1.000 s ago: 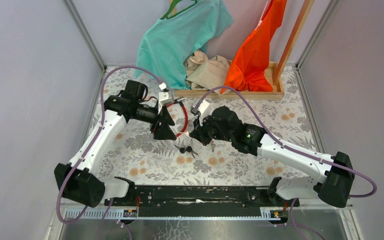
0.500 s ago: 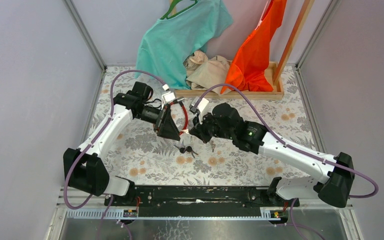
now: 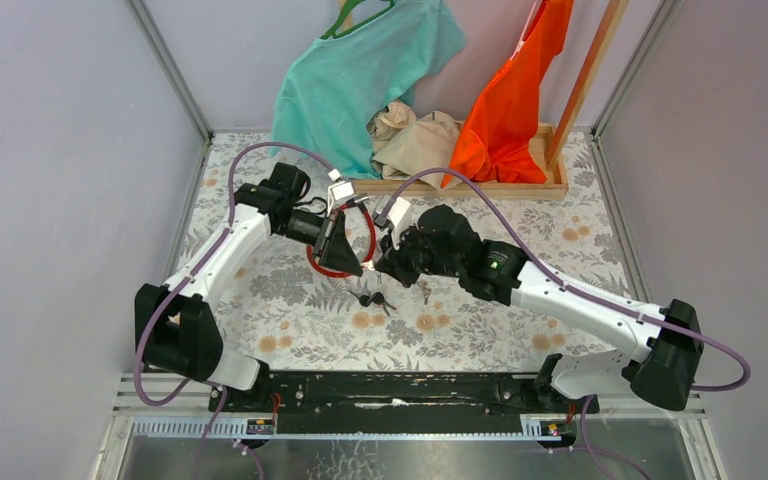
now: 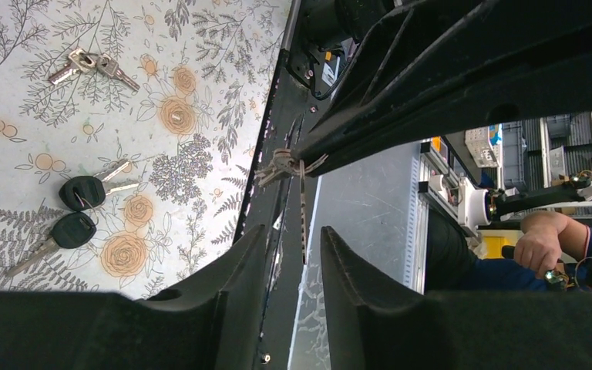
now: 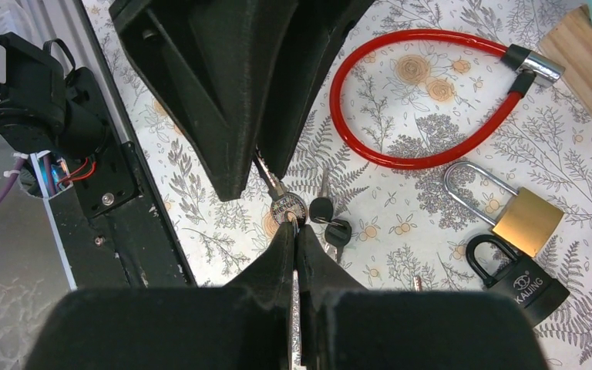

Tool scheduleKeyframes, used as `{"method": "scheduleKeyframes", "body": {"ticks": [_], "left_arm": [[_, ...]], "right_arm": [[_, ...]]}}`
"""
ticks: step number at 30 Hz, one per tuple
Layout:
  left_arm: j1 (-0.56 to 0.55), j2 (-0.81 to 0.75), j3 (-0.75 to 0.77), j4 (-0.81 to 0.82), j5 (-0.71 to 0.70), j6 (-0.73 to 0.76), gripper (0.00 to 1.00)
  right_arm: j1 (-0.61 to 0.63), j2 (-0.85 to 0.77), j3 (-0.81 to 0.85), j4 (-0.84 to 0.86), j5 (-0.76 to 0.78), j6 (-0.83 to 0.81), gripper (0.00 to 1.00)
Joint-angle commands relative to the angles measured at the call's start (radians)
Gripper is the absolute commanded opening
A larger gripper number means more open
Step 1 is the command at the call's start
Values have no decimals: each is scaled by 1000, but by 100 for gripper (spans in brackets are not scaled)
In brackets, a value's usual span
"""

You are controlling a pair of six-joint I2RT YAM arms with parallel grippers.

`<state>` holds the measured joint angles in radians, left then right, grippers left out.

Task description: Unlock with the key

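My right gripper (image 5: 294,227) is shut on a silver key (image 5: 287,208) and holds it above the floral table; its round head sticks out past the fingertips. The key's blade points at the tips of my left gripper (image 5: 258,166). The left gripper (image 4: 293,231) has a narrow gap between its jaws with the tip of the key's blade in it. The two grippers nearly meet in the top view, left (image 3: 350,262) and right (image 3: 373,268). A brass padlock (image 5: 523,220) and a black padlock (image 5: 520,281) lie on the table, hidden under my right arm in the top view.
A red cable lock (image 5: 424,100) lies looped by the padlocks, partly under my left gripper in the top view (image 3: 369,232). Two black-headed keys (image 4: 77,208) and small silver keys (image 4: 85,63) lie loose. A wooden tray (image 3: 520,187) with clothes stands at the back.
My left gripper has swung right and forward until its tips meet the key. My right gripper has shifted slightly left with the key. The red cable loop now shows beside the left gripper.
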<state>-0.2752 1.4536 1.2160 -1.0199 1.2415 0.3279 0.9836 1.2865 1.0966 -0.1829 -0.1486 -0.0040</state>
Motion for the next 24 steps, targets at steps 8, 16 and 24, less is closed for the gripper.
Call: {"method": "scheduleKeyframes", "body": {"ticks": [8,16,24], "left_arm": [[-7,-5,33,27,-30,14,9],[-7,-32,22,27,-18,26,0],[-8,-52,16,-22,31,69,0]], "right_arm": [[29,1,51,24,-24,-11,0],[29,-2,39,62,-43,35,0],[-150,-94,-26,215,-350,242,71]]}}
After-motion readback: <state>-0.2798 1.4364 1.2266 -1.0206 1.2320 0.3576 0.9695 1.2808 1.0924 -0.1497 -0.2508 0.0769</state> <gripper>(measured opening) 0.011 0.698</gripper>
